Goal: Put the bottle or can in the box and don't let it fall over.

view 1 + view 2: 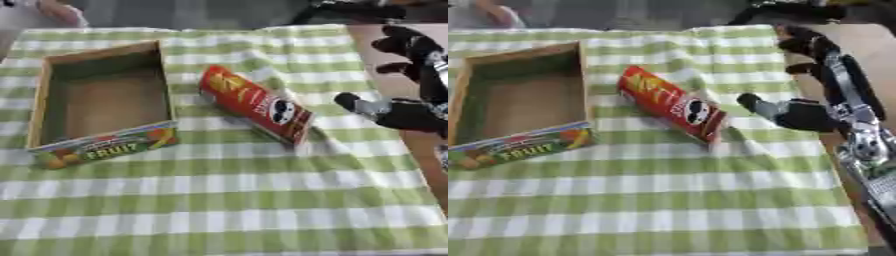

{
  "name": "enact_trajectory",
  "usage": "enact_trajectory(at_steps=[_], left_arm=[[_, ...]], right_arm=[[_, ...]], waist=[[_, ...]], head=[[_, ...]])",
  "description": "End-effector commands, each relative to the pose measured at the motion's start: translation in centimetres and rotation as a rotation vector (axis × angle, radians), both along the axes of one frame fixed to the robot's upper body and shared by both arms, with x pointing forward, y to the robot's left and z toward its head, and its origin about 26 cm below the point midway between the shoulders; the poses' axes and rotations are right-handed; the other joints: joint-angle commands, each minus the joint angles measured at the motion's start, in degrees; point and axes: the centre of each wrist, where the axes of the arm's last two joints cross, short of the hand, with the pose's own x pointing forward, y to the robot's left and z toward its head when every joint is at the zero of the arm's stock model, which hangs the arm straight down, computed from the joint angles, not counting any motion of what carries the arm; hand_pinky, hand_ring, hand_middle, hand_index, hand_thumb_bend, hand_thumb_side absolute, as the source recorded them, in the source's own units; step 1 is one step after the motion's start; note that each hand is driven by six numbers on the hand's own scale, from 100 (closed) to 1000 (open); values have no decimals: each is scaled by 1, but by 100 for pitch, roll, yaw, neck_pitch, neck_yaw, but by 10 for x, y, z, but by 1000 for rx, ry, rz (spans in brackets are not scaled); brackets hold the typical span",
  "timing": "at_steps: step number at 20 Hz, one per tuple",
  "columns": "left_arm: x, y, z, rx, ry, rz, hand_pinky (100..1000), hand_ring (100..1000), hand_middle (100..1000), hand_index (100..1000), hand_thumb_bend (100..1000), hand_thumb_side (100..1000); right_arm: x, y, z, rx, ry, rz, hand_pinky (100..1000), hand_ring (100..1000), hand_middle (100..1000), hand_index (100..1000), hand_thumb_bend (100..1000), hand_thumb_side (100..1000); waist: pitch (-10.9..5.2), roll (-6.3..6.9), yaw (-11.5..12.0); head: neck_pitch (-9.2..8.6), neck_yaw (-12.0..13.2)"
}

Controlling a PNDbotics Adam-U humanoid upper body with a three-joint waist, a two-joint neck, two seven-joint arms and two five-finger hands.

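Observation:
A red crisp can [255, 105] lies on its side on the green checked cloth, slanting from upper left to lower right. Left of it stands an open cardboard box [103, 146] with a fruit picture on its front wall; nothing shows inside. My right hand [815, 85] comes in from the right edge, open, with fingers spread and the thumb [756, 104] pointing at the can's lower end, a small gap apart. The left hand shows in neither view.
The green and white checked cloth [219, 200] covers the table. Bare brown tabletop [385, 75] runs along the right side under my arm. A person's sleeve [35, 12] shows at the far left edge, away from the things.

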Motion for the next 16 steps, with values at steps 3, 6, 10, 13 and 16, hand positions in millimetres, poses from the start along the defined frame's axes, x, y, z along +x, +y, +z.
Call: enact_trajectory(at_steps=[3, 6, 10, 13, 16], left_arm=[[-1, 4, 10, 33, -30, 8, 593, 641, 625, 729, 100, 647], [-1, 4, 10, 32, -29, 9, 593, 641, 625, 729, 100, 647], [-1, 4, 10, 33, -28, 7, 593, 640, 625, 729, 100, 647], [-1, 4, 10, 33, -27, 6, 592, 640, 625, 729, 100, 648], [-1, 4, 9, 33, -26, 4, 593, 640, 625, 729, 100, 648]], right_arm=[[-3, -1, 10, -35, -23, 9, 729, 899, 782, 910, 702, 190], [-3, 0, 8, -34, -16, 13, 736, 918, 801, 925, 708, 195], [-4, 3, 4, -34, 6, 30, 744, 942, 825, 942, 736, 211], [-4, 7, 2, -41, 28, 45, 744, 937, 820, 937, 743, 198], [-4, 10, 0, -73, 52, 52, 744, 931, 816, 923, 749, 195]], waist=[[-178, 5, -1], [-184, 2, 1], [-197, -7, -2], [-201, -14, -3], [-199, -21, 5]], head=[[7, -19], [17, -24], [35, -40], [41, -51], [41, -57]])
